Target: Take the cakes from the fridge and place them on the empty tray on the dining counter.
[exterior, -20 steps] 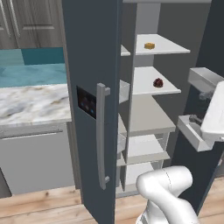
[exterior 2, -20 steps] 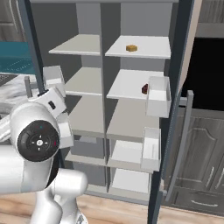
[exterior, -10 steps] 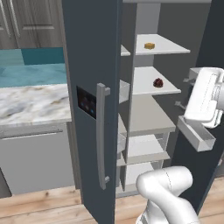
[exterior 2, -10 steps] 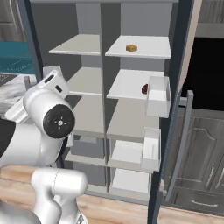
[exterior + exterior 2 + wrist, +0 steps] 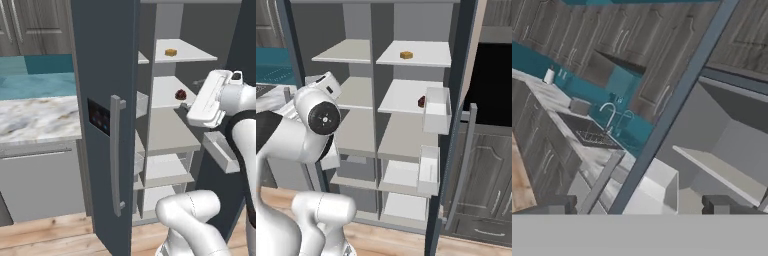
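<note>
Yellow-orange cake point(image 5: 171, 52) and dark red-brown cake point(image 5: 180, 94) sit on fridge point(image 5: 456, 100) shelves; end effector point(image 5: 639, 204) gapes wide, empty.

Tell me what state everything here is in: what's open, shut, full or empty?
Fridge: doors open.
Yellow-orange cake: sitting on the top right shelf, untouched.
Dark red-brown cake: sitting on the shelf below, untouched.
Door bins: look empty.
Gripper: open, holding nothing, tilted toward the open fridge.
Dark cabinet right of the fridge: shut.
</note>
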Robot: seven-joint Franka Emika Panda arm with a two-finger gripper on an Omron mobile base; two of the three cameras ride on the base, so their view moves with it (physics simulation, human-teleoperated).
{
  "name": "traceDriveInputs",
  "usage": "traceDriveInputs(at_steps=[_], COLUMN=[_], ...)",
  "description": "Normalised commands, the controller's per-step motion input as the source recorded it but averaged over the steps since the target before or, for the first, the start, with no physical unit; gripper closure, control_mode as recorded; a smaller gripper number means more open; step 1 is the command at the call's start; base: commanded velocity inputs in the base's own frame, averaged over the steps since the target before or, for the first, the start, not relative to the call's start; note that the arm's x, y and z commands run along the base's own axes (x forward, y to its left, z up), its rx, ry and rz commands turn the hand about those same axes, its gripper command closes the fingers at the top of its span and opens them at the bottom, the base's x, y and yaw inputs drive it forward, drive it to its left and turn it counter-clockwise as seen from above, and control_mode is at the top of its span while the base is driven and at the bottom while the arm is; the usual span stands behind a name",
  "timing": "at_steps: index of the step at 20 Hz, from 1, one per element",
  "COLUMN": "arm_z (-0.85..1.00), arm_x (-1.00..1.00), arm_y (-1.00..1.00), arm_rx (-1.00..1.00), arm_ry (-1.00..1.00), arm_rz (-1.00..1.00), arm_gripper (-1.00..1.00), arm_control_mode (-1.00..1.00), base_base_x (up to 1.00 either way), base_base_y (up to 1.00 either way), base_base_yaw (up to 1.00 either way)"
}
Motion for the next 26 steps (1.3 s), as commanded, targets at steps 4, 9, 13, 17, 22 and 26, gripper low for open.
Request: traceDriveInputs(at_steps=[4, 9, 13, 17, 22, 26], arm_z=[0.05, 0.00, 0.00, -0.12, -0.14, -0.13], arm_x=[0.79, 0.94, 0.81, 0.77, 0.69, 0.29], arm_y=[0.00, 0.00, 0.01, 0.17, 0.22, 0.43], arm_rx=[0.00, 0.01, 0.09, 0.09, 0.08, 0.01], arm_ry=[0.10, 0.11, 0.14, 0.08, 0.06, 0.00], arm_rz=[0.00, 0.00, 0.00, 0.02, 0.02, 0.04], arm_gripper=[-1.00, -1.00, -1.00, -1.00, -1.00, -1.00], arm_control_mode=[-1.00, -1.00, -1.00, -1.00, -1.00, -1.00], base_base_x=[0.00, 0.00, 0.00, 0.00, 0.00, 0.00], base_base_y=[0.00, 0.00, 0.00, 0.00, 0.00, 0.00], base_base_yaw=[0.00, 0.00, 0.00, 0.00, 0.00, 0.00])
